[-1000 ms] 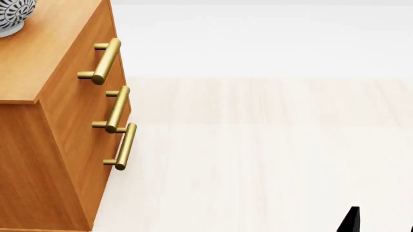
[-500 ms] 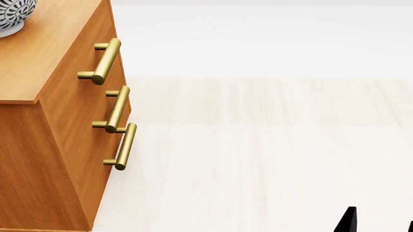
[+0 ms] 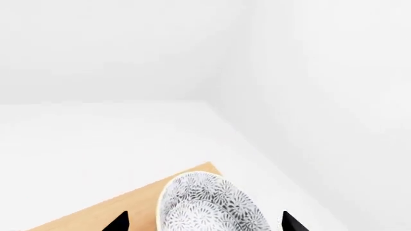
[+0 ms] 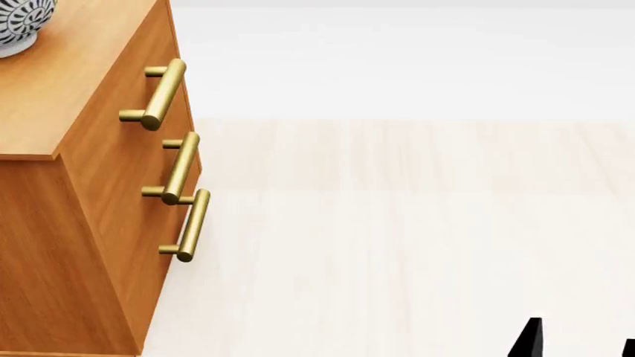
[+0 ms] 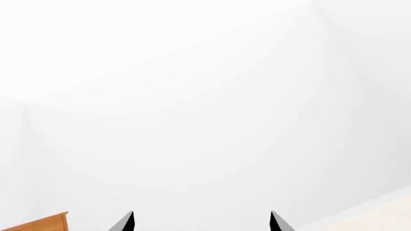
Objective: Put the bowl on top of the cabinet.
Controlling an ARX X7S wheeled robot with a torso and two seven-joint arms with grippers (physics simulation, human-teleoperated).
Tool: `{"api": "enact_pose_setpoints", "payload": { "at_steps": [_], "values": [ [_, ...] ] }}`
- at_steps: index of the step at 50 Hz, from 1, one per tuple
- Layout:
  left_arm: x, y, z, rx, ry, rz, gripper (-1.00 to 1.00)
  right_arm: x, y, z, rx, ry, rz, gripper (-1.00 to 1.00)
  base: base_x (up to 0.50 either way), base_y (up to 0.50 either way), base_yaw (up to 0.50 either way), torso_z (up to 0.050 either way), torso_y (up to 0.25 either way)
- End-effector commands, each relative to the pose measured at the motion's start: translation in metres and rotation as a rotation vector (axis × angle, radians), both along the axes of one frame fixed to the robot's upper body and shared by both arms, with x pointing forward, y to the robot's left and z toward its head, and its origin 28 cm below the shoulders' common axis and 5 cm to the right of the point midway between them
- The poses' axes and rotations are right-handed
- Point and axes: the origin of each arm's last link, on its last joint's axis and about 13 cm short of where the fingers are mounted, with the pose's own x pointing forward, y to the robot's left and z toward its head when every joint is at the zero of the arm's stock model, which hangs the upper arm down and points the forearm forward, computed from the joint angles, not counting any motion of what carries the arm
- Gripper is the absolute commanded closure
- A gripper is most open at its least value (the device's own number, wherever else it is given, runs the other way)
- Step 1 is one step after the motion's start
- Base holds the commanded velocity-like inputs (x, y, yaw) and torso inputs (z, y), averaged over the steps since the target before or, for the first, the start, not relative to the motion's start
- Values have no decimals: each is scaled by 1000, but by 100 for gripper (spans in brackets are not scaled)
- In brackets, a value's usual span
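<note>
Left wrist view: the bowl [image 3: 209, 204] sat on the light wooden top of the cabinet [image 3: 109, 211], close to a corner of that top, with the two dark fingertips of the left gripper [image 3: 205, 222] spread wide to either side of it and apparently clear of its rim; this spacing suggested a bowl set down and let go rather than one being carried. Head view: the bowl [image 4: 22, 26] appeared only as a patterned edge at the corner of the picture, resting on the cabinet [image 4: 94, 186] top above the three brass handles [image 4: 159, 93]; the pale floor [image 4: 417, 245] lay bare beside the cabinet, and the right gripper [image 4: 581, 342] showed as dark tips at the lower edge, holding nothing. Right wrist view: the right gripper [image 5: 200, 222] had its fingers wide apart and empty, pointed at the white wall [image 5: 205, 96], with only a corner of the cabinet [image 5: 45, 222] visible. Judged from this, the placement looked complete.
</note>
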Motion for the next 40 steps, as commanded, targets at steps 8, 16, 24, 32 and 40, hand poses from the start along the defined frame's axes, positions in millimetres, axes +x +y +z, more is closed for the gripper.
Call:
{"api": "enact_pose_setpoints", "payload": {
  "at_steps": [8,16,24,32,40],
  "values": [
    [-6,-22,17,189,-34,20,-100,1,0,0,2,2,1,-100,0,0,0,0,0],
    [-11,-33,24,264,-50,6,-100,0,0,0,1,0,1,-100,0,0,0,0,0],
    [-15,-45,31,366,-78,13,-100,0,0,0,-2,-2,3,-100,0,0,0,0,0],
    [-21,-55,36,411,-100,15,-100,0,0,0,-1,-3,3,-100,0,0,0,0,0],
    [-27,-64,40,463,-118,12,-100,0,0,0,-1,-3,2,-100,0,0,0,0,0]
  ]
}}
